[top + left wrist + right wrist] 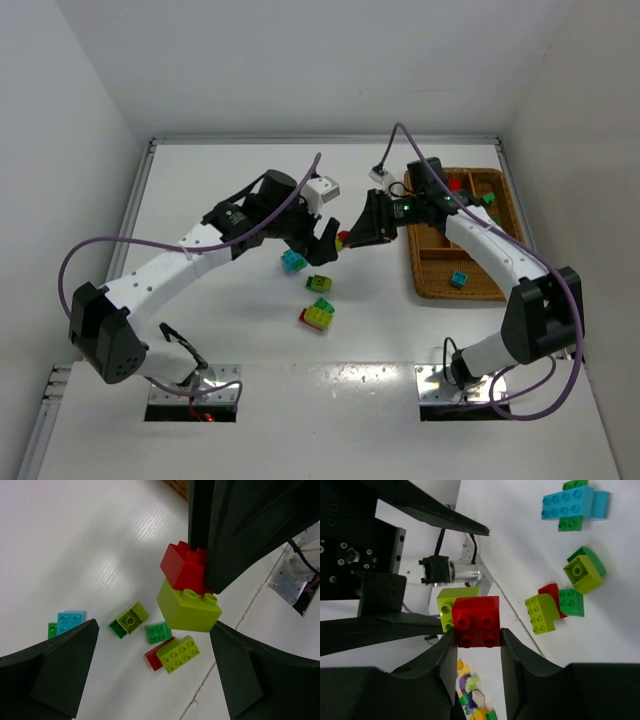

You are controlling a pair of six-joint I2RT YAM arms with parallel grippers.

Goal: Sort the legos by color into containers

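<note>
My right gripper (477, 637) is shut on a red lego (476, 620) with a yellow-green lego (451, 605) stuck to it, held in the air above the table. My left gripper (154, 626) stands wide open just beside this pair (187, 607), touching neither brick. Both grippers meet near the table's middle (343, 238). On the table lie a cyan-and-green lego (67, 622), a green and yellow-green pair (129, 620), a small green lego (158, 632) and a red and yellow-green pair (177, 653). The wicker tray of containers (428, 285) sits at the right.
The tray holds a cyan brick (458, 279), a red one (455, 185) and a green one (488, 200) in separate compartments. White walls close in the table on three sides. Purple cables loop off both arms.
</note>
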